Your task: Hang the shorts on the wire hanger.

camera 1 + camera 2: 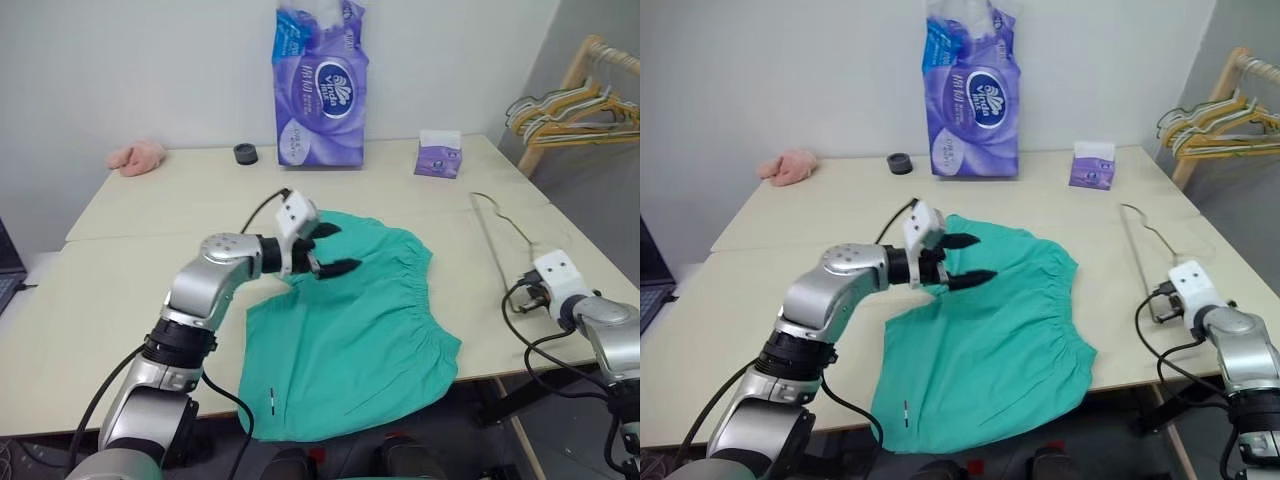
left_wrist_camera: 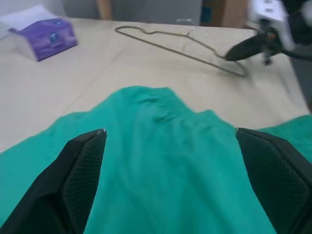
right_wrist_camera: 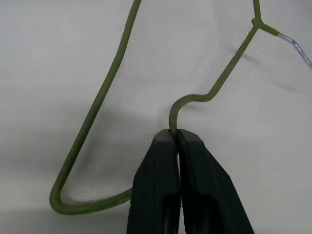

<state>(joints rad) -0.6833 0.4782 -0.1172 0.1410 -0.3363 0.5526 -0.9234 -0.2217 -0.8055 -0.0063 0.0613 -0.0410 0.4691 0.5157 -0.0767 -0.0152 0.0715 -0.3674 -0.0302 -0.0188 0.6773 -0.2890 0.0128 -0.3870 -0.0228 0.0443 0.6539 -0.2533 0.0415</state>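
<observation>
The teal-green shorts [image 1: 350,330] lie flat on the table's front middle, with one leg hem hanging over the front edge. My left gripper [image 1: 345,247] hovers just above their upper left part, open, with nothing between its fingers [image 2: 83,165]. The wire hanger [image 2: 185,53] lies flat on the table to the right of the shorts, its hook pointing to the right. My right gripper [image 3: 174,134] is shut on the wire hanger [image 3: 96,105] at the bend near its closest corner, by the table's right front edge.
A tall purple tissue pack [image 1: 320,85], a small purple tissue box [image 1: 438,155], a black round cap [image 1: 245,154] and a pink cloth [image 1: 137,157] stand along the back of the table [image 1: 120,280]. A wooden rack with several hangers [image 1: 570,110] stands beyond the right edge.
</observation>
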